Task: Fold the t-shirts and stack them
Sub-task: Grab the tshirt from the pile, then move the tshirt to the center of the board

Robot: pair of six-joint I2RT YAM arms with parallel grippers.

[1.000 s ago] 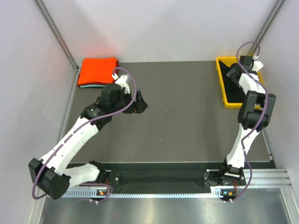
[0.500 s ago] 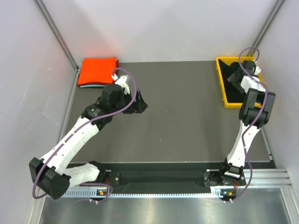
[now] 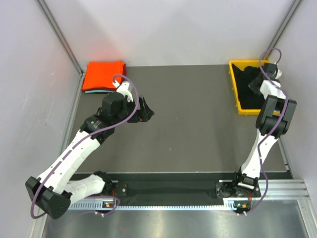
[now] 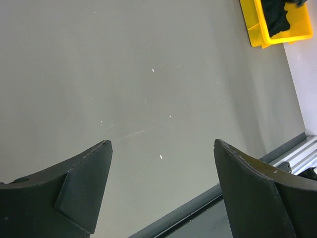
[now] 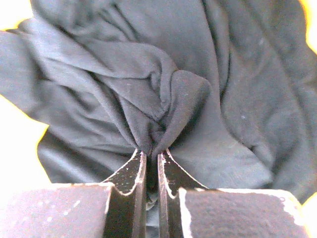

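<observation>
A crumpled black t-shirt [image 3: 246, 85] [image 5: 163, 89] fills the yellow tray [image 3: 234, 94] at the back right. My right gripper [image 3: 257, 82] [image 5: 151, 152] is down in the tray, shut on a pinched fold of the black cloth. At the back left lies a folded orange-red t-shirt [image 3: 103, 75] on top of a folded teal t-shirt [image 3: 95, 91], of which only an edge shows. Over the dark table, right of that stack, my left gripper [image 3: 147, 113] [image 4: 161, 144] hovers open with nothing between its fingers [image 4: 74, 188].
The grey table [image 3: 188, 129] spans the middle between both arms. White walls with metal posts [image 3: 59, 34] close in the left, right and back. An aluminium rail [image 3: 173, 201] runs along the near edge. The yellow tray [image 4: 257, 29] also appears far off in the left wrist view.
My right gripper moved deeper into the tray and closed from open onto a fold of the black t-shirt. The left arm shifted slightly left and stayed open.
</observation>
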